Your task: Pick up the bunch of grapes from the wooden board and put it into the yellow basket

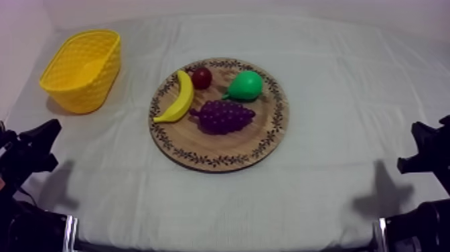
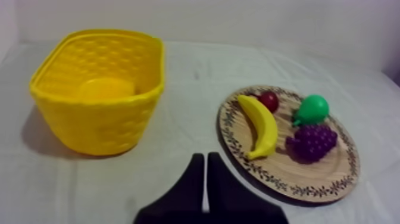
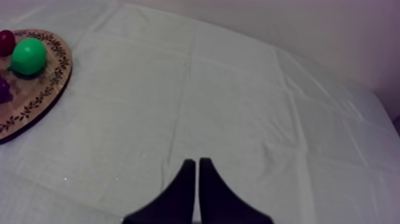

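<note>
The purple bunch of grapes (image 1: 224, 116) (image 2: 312, 142) lies on the round wooden board (image 1: 268, 134) (image 2: 324, 179) in the middle of the table, between a banana (image 1: 177, 98) (image 2: 260, 124), a green pear (image 1: 244, 86) (image 2: 311, 109) (image 3: 28, 56) and a small red fruit (image 1: 201, 78) (image 2: 269, 100). The yellow basket (image 1: 82, 70) (image 2: 98, 89) stands empty at the far left. My left gripper (image 1: 41, 137) (image 2: 206, 164) is raised at the left, shut on nothing. My right gripper (image 1: 422, 144) (image 3: 194, 167) rests at the right, fingers together, far from the board.
Grey-white cloth covers the table, with bare cloth between the board and both grippers. The board's edge (image 3: 41, 95) is visible beside the right gripper's open stretch of cloth.
</note>
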Robot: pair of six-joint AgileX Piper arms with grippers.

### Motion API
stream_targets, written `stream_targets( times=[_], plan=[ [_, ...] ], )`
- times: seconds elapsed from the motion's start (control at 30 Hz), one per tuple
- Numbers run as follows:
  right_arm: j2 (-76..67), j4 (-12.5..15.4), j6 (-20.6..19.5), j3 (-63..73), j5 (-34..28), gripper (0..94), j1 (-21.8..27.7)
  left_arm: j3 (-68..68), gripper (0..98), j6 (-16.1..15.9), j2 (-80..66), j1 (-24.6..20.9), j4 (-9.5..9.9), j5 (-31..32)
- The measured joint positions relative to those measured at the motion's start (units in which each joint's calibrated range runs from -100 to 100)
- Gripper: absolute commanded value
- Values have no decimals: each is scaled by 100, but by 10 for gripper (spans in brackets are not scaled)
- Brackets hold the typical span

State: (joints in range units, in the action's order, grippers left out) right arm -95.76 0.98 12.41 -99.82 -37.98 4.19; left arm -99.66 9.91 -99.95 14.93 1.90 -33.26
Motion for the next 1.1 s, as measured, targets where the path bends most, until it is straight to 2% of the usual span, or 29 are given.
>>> stream_targets(
  times=[0.3,0.43,0.63,0.83,1.1],
  plan=[
    [0,0,0,0,0,3,0,21,0,-373,169,392,-81,121],
    [0,0,-6,0,0,3,0,247,0,-614,650,417,-190,186],
    [0,0,5,0,0,3,0,928,0,-959,1503,521,-239,109],
    [0,0,5,0,0,3,0,1959,0,-1346,2609,696,-287,-560],
    [0,0,2,0,0,3,0,3739,0,-1943,4273,979,-481,-1843]
  ],
)
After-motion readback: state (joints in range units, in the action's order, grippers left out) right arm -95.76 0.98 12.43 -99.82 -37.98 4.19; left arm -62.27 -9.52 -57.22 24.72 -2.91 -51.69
